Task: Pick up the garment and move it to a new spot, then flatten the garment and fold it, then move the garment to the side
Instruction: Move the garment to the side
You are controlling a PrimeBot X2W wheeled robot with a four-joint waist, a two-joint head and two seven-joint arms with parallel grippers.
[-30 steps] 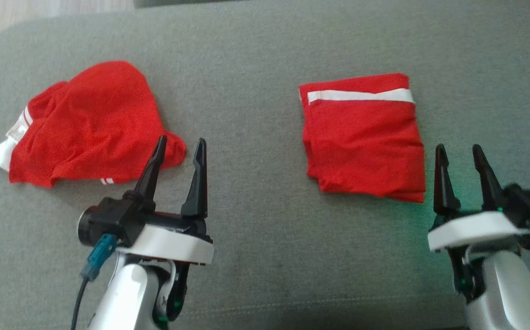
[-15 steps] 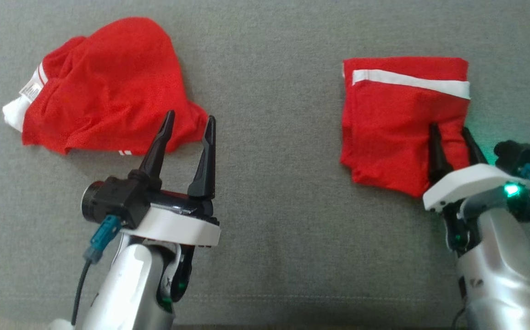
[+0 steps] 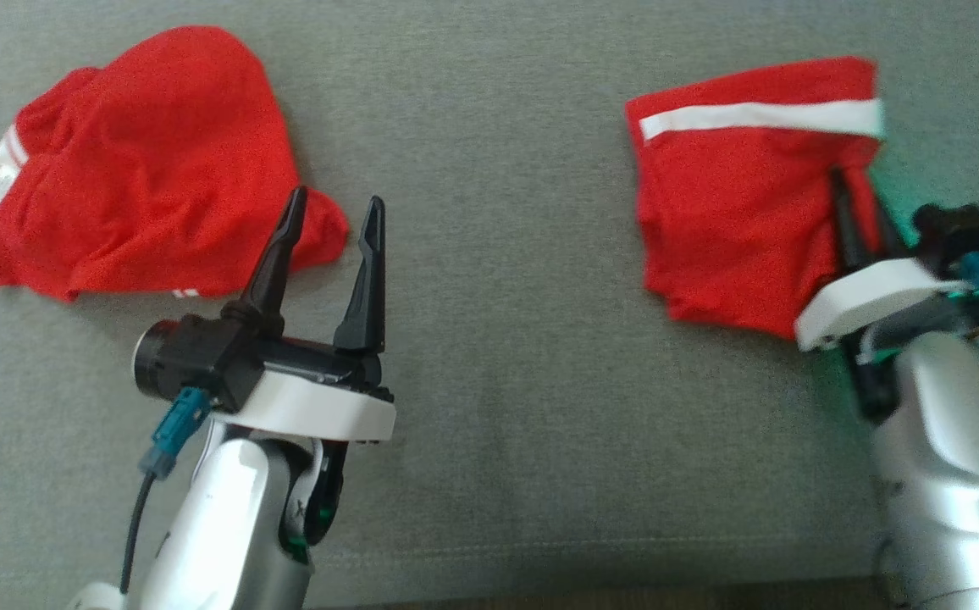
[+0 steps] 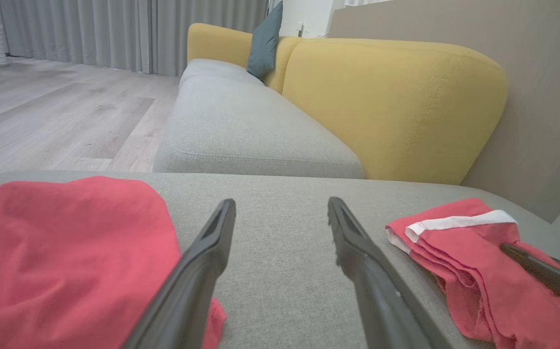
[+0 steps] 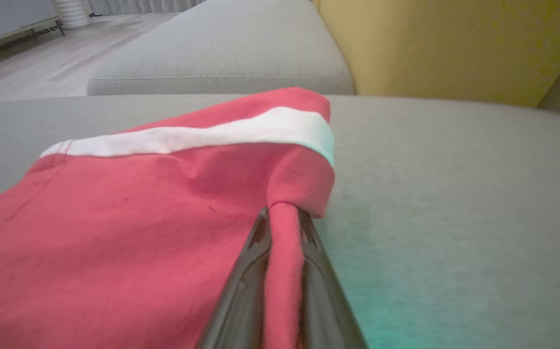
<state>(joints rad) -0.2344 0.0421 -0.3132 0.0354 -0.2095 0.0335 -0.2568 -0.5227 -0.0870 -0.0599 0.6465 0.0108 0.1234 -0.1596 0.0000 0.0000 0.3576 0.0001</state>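
A: What moved?
B: The right gripper (image 3: 855, 196) has reached in and pinched shut on the right edge of the folded garment (image 3: 735, 212).
A: And left to right?
B: First the crumpled garment (image 3: 142, 161), then the left gripper (image 3: 337, 199) — wide open, empty — then the folded one, on the right of the sofa cushion (image 3: 498, 339). Soft, light, likely to unfold; grip all layers. Right wrist view shows the pinched cloth; head view hardly does

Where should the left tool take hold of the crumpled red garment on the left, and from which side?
Probably the small lobe jutting from the near right corner of the crumpled garment: a thin free edge beside the heaped middle. Come from the near side, low over the cushion; the open left tool points at it.
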